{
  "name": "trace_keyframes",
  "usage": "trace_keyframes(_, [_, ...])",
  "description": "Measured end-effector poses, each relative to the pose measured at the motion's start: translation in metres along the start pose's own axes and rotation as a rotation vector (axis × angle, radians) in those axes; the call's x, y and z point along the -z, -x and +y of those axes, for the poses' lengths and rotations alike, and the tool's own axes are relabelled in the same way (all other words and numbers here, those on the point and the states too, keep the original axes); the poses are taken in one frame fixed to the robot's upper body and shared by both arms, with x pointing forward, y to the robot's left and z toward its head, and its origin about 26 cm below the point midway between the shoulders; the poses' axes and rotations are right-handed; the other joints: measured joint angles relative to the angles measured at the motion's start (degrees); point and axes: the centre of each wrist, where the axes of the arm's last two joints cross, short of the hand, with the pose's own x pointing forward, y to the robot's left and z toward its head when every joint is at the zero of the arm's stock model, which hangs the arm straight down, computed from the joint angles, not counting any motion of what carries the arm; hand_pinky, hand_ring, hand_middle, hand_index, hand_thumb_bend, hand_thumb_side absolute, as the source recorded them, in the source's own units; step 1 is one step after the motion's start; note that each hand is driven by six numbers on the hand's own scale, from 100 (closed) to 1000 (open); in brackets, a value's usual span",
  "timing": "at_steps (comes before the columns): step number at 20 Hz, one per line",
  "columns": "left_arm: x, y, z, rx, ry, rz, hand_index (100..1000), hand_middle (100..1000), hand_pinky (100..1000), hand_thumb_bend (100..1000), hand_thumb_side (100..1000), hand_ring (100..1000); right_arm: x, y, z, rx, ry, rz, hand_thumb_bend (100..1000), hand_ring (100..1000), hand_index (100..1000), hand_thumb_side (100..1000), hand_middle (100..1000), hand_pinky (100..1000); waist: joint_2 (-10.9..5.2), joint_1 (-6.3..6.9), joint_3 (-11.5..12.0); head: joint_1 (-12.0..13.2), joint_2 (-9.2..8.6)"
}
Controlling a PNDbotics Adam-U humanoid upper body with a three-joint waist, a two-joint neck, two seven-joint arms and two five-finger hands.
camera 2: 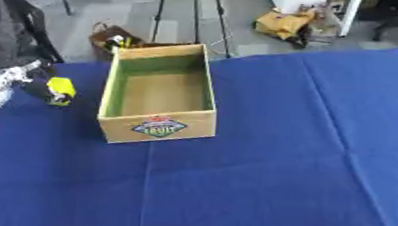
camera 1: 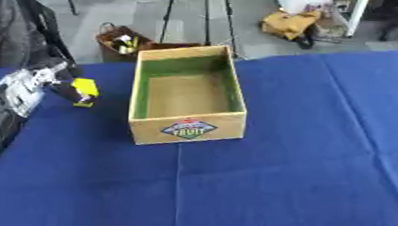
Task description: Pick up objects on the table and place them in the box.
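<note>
Blue cloth covers the bench (camera 1: 276, 190). At its left edge the left hand (camera 1: 62, 86) appears to pinch a small yellow object (camera 1: 84, 91), though the grip is blurred. From there the open wooden box (camera 1: 187, 95) lies just rightward.

Box (camera 1: 187, 129): on the table (camera 1: 303, 182), left of centre, toward the far edge; small object (camera 1: 84, 92): left of the box, just beside it; left hand (camera 1: 60, 83): at the object, arm entering from the left edge.
</note>
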Motion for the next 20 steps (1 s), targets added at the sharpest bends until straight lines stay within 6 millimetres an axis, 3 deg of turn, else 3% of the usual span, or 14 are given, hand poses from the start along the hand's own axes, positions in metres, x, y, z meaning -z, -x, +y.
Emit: trace_keyframes(20, [0.0007,-0.0062,0.0060,0.227,0.053,0.011,841,780,937,522,211,849,-0.0001,0.0003,0.0003,0.004,-0.008,0.000,100,653,781,892,710,509,0.03,-0.36,0.2,-0.3,-0.07])
